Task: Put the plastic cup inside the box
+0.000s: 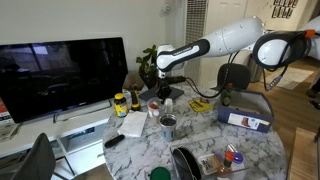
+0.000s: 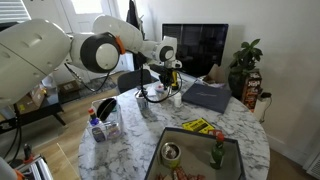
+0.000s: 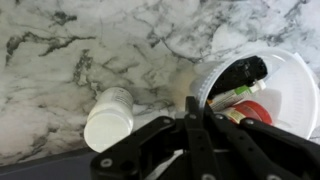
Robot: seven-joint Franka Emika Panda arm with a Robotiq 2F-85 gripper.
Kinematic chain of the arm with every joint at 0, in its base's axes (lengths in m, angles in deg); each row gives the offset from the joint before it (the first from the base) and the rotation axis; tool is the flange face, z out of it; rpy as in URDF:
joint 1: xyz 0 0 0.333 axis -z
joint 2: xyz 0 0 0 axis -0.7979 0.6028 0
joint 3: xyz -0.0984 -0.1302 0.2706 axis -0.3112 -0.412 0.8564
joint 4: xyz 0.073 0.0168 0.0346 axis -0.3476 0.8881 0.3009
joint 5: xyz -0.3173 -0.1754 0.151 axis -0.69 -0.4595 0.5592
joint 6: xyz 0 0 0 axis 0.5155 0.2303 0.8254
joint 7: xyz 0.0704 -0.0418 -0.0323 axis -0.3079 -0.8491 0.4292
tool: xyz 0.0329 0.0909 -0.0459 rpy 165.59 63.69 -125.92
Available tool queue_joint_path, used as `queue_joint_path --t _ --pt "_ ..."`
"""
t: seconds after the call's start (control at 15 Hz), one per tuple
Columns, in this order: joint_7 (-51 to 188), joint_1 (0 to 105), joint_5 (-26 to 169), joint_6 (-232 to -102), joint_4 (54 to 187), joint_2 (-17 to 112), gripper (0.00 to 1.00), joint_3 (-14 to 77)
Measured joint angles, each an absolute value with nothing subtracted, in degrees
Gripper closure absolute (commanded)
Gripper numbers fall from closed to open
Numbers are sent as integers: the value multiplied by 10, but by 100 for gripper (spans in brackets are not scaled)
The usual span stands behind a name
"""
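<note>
Where the gripper [image 3: 190, 125] hangs over the marble table [image 3: 60, 50]: jaws look pressed together, likely gripping something thin.
Plastic cup [image 3: 285, 75]: a dark item, a green-labelled packet and a red item.
White bottle [image 3: 108, 118]: standing beside cup.
Box [image 1: 245, 118]: near table edge, well apart; a can, a green bottle and red packets inside.
Open room: bare marble beyond bottle.

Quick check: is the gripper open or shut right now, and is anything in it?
Gripper: shut in the wrist view, with something thin likely held.
</note>
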State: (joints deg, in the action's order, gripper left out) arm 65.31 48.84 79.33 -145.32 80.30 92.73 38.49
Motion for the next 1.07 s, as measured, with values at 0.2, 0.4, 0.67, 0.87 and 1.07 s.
queue_joint_path --t 0.2,0.4,0.67,0.87,1.07 --pt "703 491 794 -1490 814 916 99 399" --pt "770 516 807 -1540 872 870 99 418" --pt "824 575 869 -1569 965 803 99 446" --pt "884 624 942 -1597 1040 763 99 473" --pt "948 665 1013 -1654 1106 739 95 497"
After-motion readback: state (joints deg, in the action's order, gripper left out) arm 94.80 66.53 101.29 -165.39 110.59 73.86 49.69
